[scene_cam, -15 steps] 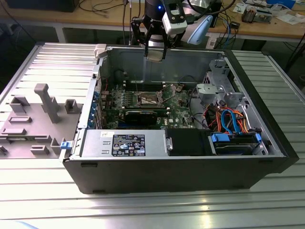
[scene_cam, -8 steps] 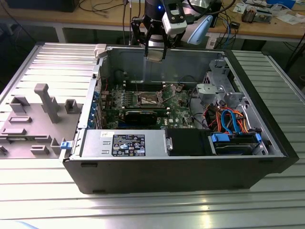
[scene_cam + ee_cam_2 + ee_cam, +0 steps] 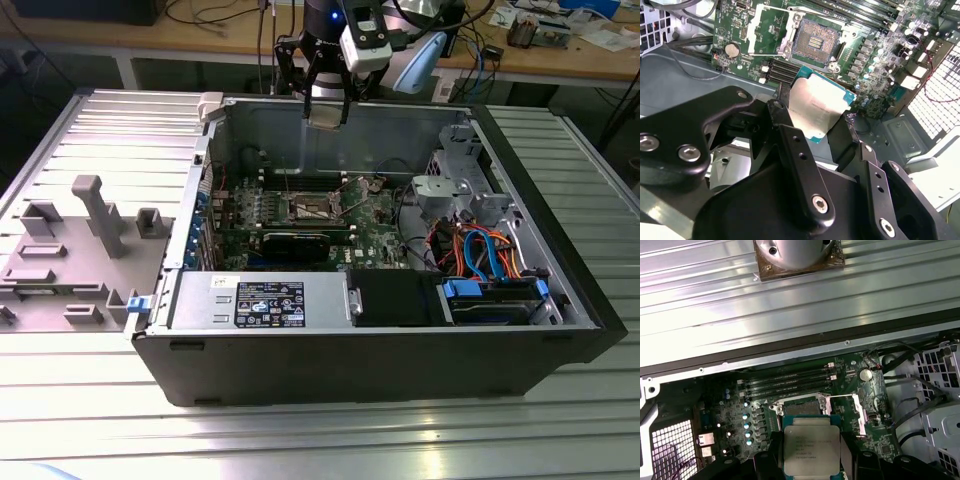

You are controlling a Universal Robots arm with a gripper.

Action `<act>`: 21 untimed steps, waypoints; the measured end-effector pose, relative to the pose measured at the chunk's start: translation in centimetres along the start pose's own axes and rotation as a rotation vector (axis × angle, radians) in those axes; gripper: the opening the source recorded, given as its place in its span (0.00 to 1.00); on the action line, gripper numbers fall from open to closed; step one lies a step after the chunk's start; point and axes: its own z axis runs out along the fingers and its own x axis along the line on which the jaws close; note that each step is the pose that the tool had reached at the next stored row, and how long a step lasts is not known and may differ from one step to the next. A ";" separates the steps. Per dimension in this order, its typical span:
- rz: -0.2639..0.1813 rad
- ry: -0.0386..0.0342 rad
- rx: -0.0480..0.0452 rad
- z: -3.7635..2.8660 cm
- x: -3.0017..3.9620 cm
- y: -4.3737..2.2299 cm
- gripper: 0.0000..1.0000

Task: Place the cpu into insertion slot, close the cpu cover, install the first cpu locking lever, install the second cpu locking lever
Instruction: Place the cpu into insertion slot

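Cpu, faint print on top, in pincer above insertion slot.

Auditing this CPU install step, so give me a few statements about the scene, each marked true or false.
1. The pincer grips the cpu. True.
2. The cpu rests in the insertion slot. False: the slot is empty, and the cpu is held clear of the board.
3. The cpu cover is closed over the slot. False: it stands swung open beside the slot.
4. A round coin battery sits on the green board. True.
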 end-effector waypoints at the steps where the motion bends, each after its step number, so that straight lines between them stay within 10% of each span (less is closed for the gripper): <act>1: 0.000 0.0000 0.0000 0.00 0.00 0.00 0.54; 21: 0.011 -0.0010 -0.0002 0.00 0.00 0.00 0.54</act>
